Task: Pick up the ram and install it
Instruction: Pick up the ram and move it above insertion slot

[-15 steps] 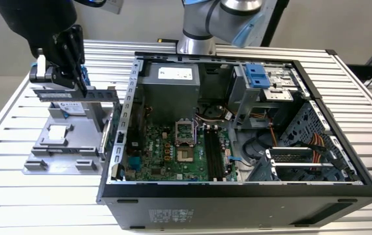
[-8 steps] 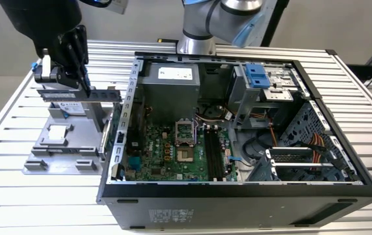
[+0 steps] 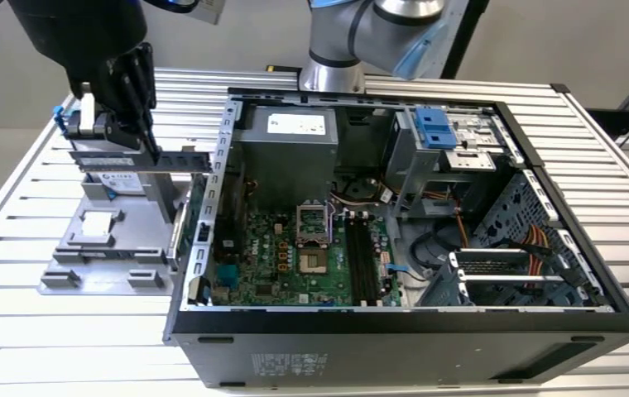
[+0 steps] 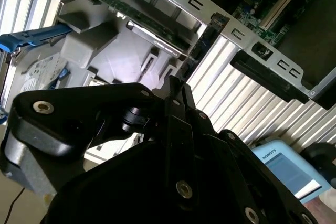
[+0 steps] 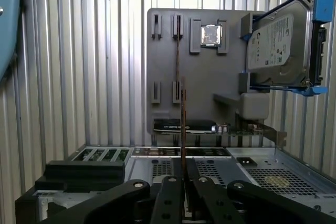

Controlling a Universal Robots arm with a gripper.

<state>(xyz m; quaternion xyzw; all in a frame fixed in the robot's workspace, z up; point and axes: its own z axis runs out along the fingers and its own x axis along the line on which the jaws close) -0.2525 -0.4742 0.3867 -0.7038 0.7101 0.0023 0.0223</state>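
1. The gripper (image 3: 151, 152) is hanging in the upper part of the exterior view's left, above the grey holder tray (image 3: 105, 269) that is sitting on the slatted metal table (image 3: 16, 331).
2. Its jaws are pinching the ram (image 3: 182, 160) from both flat sides, roughly at the middle of its length.
3. The ram is standing on its long edge and running level. It is hovering clear of the tray, outside the open computer case (image 3: 403, 322).
4. One end of the ram is reaching close to the case's side wall on the exterior view's left. Whether it is touching that wall cannot be told.
5. In the first wrist view the ram (image 5: 183, 124) is showing edge-on as a thin strip rising from between the gripper (image 5: 183, 179) fingers. The tray (image 5: 210, 82) is lying beyond it.
6. A hard drive (image 5: 275, 45) in a blue frame is standing upright on the tray, and a green expansion card (image 5: 252, 128) is lying along the tray's edge nearest the case.
7. Inside the case, the motherboard (image 3: 281, 256) is lying flat, with long black slots (image 3: 361, 260) running beside it, well apart from the ram.
8. In the second wrist view the gripper (image 4: 176, 83) is pointing towards the case wall.
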